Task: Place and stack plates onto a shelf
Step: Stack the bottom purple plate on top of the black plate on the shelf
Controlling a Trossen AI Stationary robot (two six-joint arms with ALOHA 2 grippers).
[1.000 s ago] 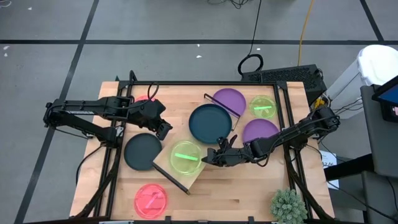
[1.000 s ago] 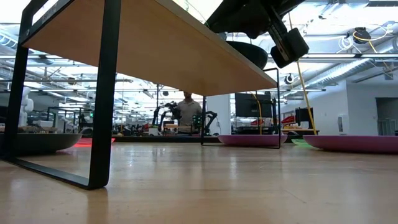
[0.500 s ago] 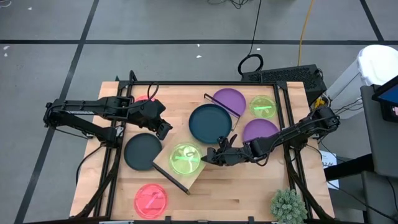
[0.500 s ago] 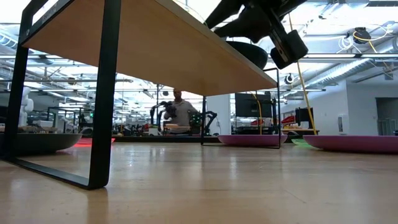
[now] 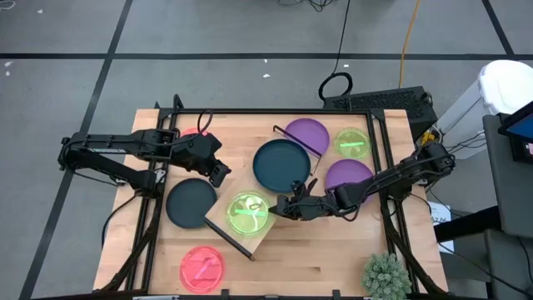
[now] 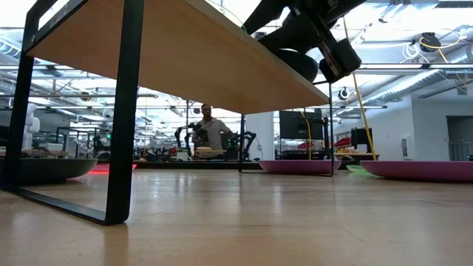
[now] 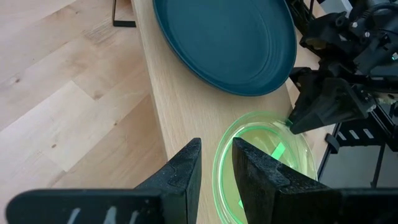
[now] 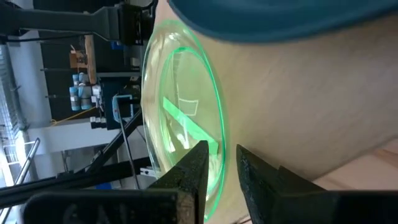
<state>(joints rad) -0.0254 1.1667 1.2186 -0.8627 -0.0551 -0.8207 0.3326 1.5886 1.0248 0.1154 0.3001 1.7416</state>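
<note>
The lime-green plate (image 5: pixel 248 211) now lies flat on the near end of the shelf (image 5: pixel 223 219), where a second ago I had it tilted on edge, and my right tool (image 5: pixel 286 207) has eased its fingers apart from a full pinch to a narrow gap. I read that as the release: this plate is down, sitting just beside the big teal plate (image 5: pixel 281 163) already on the board. In the right wrist view the fingertips (image 8: pixel 198 163) sit at the green rim with only a slim gap between them, and I can't say for sure whether they have fully cleared it. The right arm reaches in low from the right side of the table (image 5: pixel 333 254), stretched leftward. My left tool (image 5: pixel 218 173) waits over the left side of the shelf, fingers narrowly parted and empty, by the dark plate (image 5: pixel 189 203) on the table. Several plates remain off the shelf, so plenty is left to do.
</note>
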